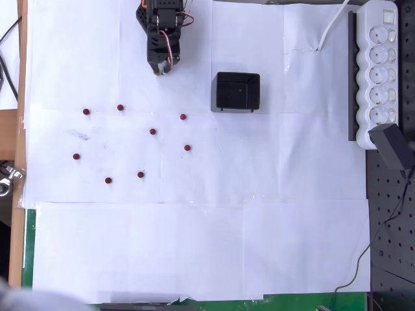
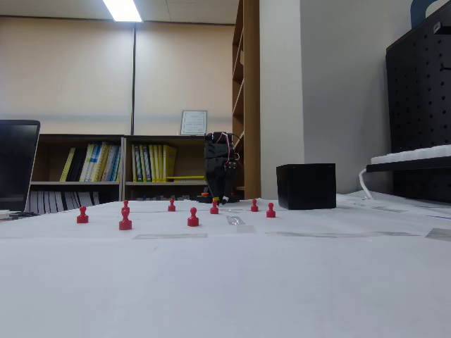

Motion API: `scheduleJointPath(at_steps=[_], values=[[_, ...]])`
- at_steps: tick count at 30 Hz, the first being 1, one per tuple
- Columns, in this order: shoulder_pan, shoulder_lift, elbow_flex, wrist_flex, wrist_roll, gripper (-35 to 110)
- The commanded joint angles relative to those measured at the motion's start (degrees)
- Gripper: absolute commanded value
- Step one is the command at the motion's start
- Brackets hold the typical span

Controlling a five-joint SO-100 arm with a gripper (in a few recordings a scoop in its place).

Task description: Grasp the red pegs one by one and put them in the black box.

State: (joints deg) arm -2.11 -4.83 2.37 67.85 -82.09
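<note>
Red pegs (image 1: 152, 131) scattered (box (image 1: 237, 91) nr).

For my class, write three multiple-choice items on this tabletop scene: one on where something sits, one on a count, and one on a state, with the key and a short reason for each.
1. In the overhead view, where is the black box relative to the red pegs?
A. Up and to the right of them
B. In the middle of them
C. Below them, near the bottom edge

2. How many red pegs stand on the white paper in the overhead view?
A. Four
B. Eight
C. Twelve

3. What is the state of the black box?
A. Tipped on its side
B. Covered with a lid
C. Upright, open-topped, no peg seen inside

Key:
1 A: the box sits right of the end effector, above and right of every peg.
2 B: eight dark-red dots can be counted.
3 C: its dark interior shows from above with no red in it.
</note>
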Motion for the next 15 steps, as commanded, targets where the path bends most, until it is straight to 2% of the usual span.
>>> scheduleJointPath(at_steps=[1, 6, 11, 13, 15], values=[[-1.41, 9.4, 5.01, -5.98, -0.7, 5], [-4.66, 20.65, 8.09, -15.91, 2.11, 5], [-6.5, 27.51, 7.29, -26.28, 0.44, 5], [-6.86, 30.23, 6.77, -30.59, 1.23, 12], [-7.56, 33.05, 4.39, -38.5, 0.97, 12]])
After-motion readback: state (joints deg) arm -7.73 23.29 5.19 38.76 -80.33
